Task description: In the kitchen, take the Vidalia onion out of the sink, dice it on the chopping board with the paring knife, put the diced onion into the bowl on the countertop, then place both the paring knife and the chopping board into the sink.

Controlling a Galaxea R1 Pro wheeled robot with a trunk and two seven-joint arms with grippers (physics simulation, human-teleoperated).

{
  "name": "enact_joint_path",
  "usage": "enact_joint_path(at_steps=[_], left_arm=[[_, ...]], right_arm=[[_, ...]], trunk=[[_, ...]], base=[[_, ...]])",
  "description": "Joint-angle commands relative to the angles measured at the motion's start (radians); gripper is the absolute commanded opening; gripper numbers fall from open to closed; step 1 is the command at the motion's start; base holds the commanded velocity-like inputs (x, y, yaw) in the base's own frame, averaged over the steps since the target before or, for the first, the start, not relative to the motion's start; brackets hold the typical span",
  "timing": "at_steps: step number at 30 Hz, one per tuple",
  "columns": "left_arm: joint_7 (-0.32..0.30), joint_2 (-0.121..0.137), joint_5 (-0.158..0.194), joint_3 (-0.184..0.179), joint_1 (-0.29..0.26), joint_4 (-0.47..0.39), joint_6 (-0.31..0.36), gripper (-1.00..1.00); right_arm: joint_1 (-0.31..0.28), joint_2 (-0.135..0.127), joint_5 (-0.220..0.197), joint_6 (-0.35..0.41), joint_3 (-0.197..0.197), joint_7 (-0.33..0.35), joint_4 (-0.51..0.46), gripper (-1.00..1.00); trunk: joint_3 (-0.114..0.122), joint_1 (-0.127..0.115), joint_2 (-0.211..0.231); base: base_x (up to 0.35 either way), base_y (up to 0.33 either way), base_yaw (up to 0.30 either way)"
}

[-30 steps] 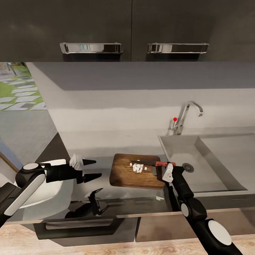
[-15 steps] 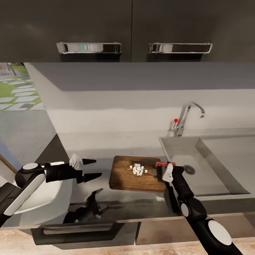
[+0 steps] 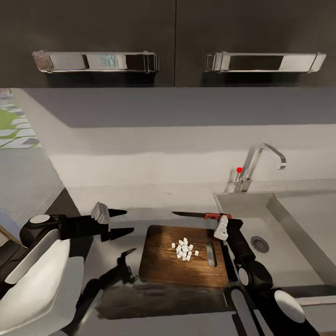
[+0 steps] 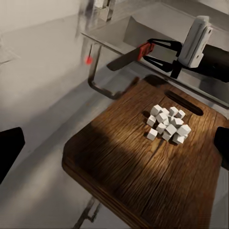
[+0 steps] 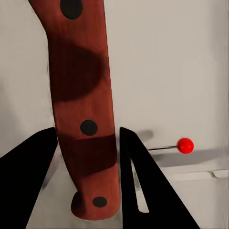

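Left gripper [image 3: 122, 221]: I held it with jaws spread, grasping nothing, over the countertop [image 3: 116, 219] left of the board.
Chopping board [image 3: 163, 261]: lay flat beside the sink [image 3: 280, 233].
Diced onion [image 3: 185, 248]: white cubes clustered on the board.
Paring knife [image 3: 198, 215]: lifted above the board's far edge, blade pointing left.
Right gripper [image 3: 223, 218]: I had it clamped on the red handle.

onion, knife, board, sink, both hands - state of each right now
onion: diced, white cubes heaped on the board
paring knife: held by its red handle, off the board
chopping board: flat on the countertop
sink: holds nothing visible
right hand: shut on the knife
left hand: open, holding nothing
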Motion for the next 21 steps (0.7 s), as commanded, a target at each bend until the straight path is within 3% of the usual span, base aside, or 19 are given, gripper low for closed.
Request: enact_joint_path(at_steps=[1, 21], left_arm=[[0.002, 0.001, 0.009, -0.002, -0.001, 0.000, 0.008, 1.00], [0.003, 0.001, 0.009, -0.002, -0.001, 0.003, 0.007, 1.00]], right_arm=[[-0.001, -0.001, 0.011, 0.010, 0.004, -0.004, 0.000, -1.00], [-0.001, -0.001, 0.011, 0.012, 0.002, -0.004, 0.000, -1.00]], trunk=[[-0.001, 0.000, -0.001], [-0.001, 0.000, -0.001]], base=[[0.108, 0.000, 0.000], [-0.023, -0.041, 0.000]])
